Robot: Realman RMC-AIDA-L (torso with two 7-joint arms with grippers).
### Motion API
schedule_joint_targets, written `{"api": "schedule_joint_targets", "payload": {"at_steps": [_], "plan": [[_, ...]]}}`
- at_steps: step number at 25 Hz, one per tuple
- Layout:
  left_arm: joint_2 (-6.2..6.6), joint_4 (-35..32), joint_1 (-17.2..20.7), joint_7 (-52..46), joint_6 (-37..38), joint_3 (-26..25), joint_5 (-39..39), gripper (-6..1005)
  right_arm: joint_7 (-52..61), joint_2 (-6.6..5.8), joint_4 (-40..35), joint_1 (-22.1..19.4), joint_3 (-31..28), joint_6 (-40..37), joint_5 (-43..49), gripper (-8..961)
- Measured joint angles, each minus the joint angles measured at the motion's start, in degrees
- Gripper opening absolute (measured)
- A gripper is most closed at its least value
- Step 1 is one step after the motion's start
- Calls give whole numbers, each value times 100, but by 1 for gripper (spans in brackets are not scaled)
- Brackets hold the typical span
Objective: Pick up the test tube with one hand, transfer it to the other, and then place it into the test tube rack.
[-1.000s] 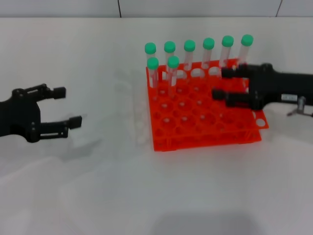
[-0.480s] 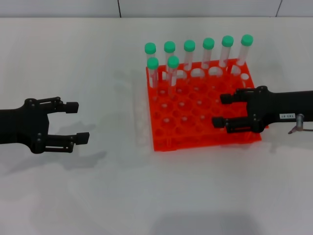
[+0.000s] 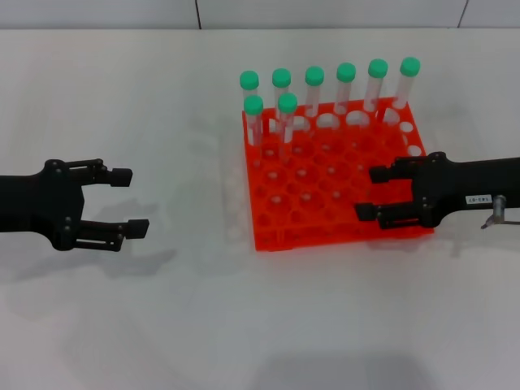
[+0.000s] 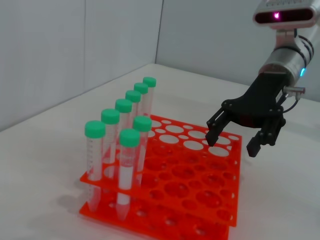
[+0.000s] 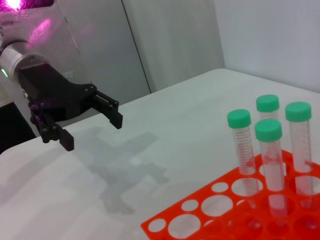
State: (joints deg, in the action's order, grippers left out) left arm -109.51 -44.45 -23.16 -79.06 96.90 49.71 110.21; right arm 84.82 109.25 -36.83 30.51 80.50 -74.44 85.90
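All eight tubes stand in the test tube rack; my left gripper and right gripper gape empty, placing apparently finished, so next I park.

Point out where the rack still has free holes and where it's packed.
Rack: the front rows and middle holes are free, as is the second row right of its two tubes. The back row is crowded: six tubes fill it. The open right gripper overhangs the front right corner. The left gripper waits open, well clear.
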Motion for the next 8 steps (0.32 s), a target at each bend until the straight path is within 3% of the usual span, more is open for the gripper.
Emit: {"api": "schedule_joint_targets", "payload": {"at_steps": [8], "plan": [[-39, -24, -66, -19, -89, -5, 47, 861, 0, 20, 2, -17, 0, 6, 58, 751]]}}
